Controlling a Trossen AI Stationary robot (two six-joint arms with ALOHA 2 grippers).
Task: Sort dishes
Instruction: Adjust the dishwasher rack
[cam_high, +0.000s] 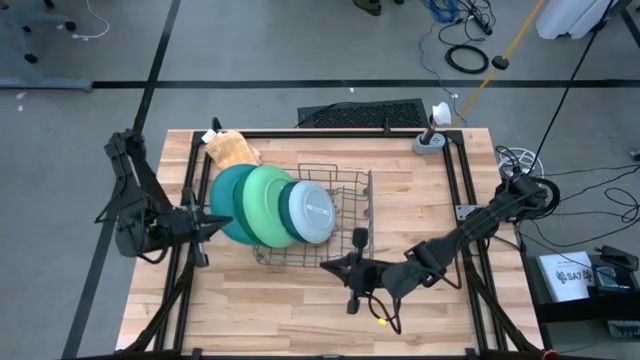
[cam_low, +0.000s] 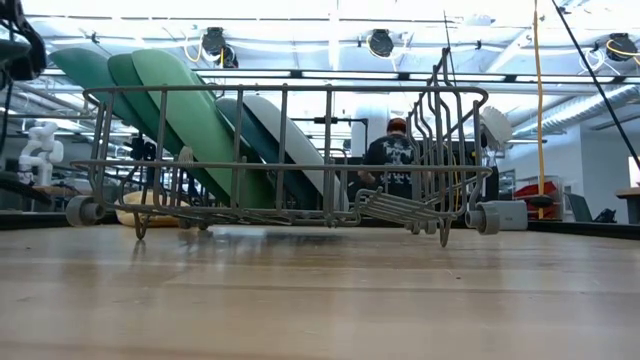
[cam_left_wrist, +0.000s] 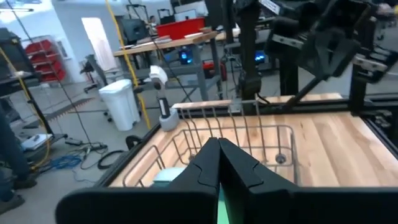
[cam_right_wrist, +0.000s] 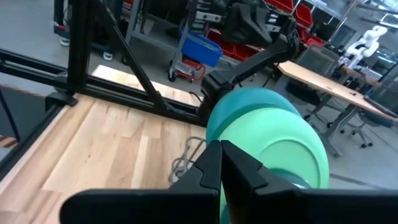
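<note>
A grey wire rack (cam_high: 335, 215) stands mid-table. About five dishes lean in it on their edges, among them a teal plate (cam_high: 226, 200), a light green plate (cam_high: 268, 205) and a pale blue-grey plate (cam_high: 310, 212). The low view shows them slanting to the left (cam_low: 190, 110). My left gripper (cam_high: 224, 227) is shut and points level at the teal plate's near-left rim. In its wrist view, its fingers (cam_left_wrist: 217, 149) look over the plates toward the rack (cam_left_wrist: 249, 134). My right gripper (cam_high: 324, 266) is shut and empty just off the rack's near edge, facing the green plate (cam_right_wrist: 280, 149). My left gripper's shut fingertips stand over the teal plate's near-left rim (cam_high: 232, 232), coming level from the table's left. I cannot tell whether they touch it.
A tan waffle-textured lump (cam_high: 232, 150) lies behind the plates at the far left. Black frame rails (cam_high: 455, 180) border the table, and a small post (cam_high: 430, 135) stands at the far right corner. Bare wood (cam_high: 270, 310) lies along the near edge. A person (cam_low: 395, 155) is beyond the table.
</note>
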